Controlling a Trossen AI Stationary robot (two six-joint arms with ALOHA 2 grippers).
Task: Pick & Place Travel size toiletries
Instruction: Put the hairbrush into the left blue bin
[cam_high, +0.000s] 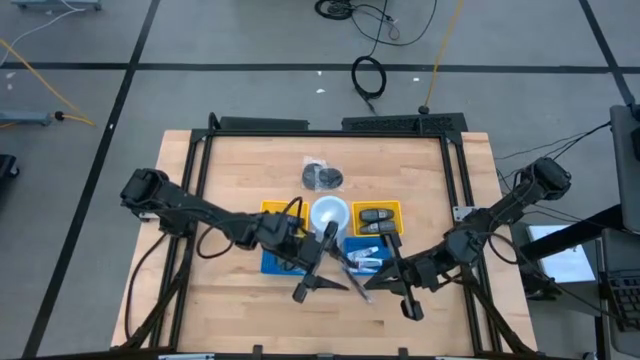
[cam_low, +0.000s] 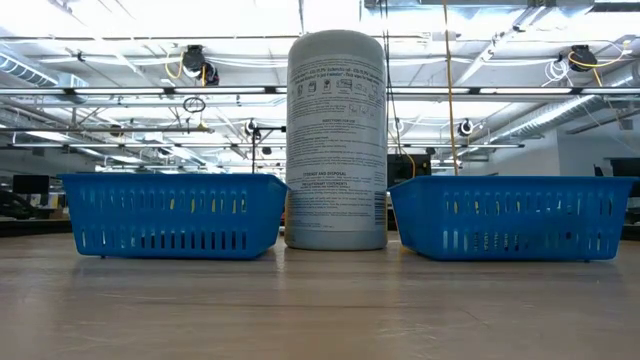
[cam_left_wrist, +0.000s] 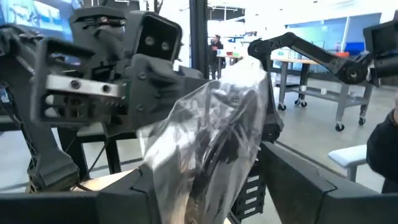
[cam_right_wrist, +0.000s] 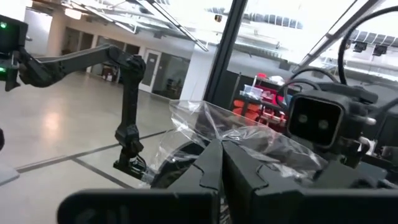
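High over the table's middle, near its front, my two grippers meet on a clear plastic bag (cam_left_wrist: 211, 137) with dark things inside. My left gripper (cam_high: 340, 268) has the bag between its wide-set fingers. My right gripper (cam_high: 356, 278) is shut on the bag from the other side. The travel size toiletries (cam_high: 366, 258), small white tubes, lie in a blue bin (cam_high: 352, 243) below the grippers. The low view shows neither gripper. My left gripper has the bag's lower part (cam_left_wrist: 186, 186) between its two spread fingers, coming level from the table's left. The bag stands up out of the fingers, clear of the table. My right gripper pinches a crumpled edge of the bag (cam_right_wrist: 214, 134) between its shut fingertips (cam_right_wrist: 208, 163), coming from the table's right, slanting a little upward. One layer or several, I cannot tell.
A white wipes canister (cam_high: 328, 212) stands mid-table between bins. A yellow bin (cam_high: 380, 203) holds black fobs; another yellow bin (cam_high: 272, 208) and a blue one (cam_high: 270, 264) sit at the left. A dark bundle (cam_high: 322, 177) lies farther back. Bare wood lies at both sides.
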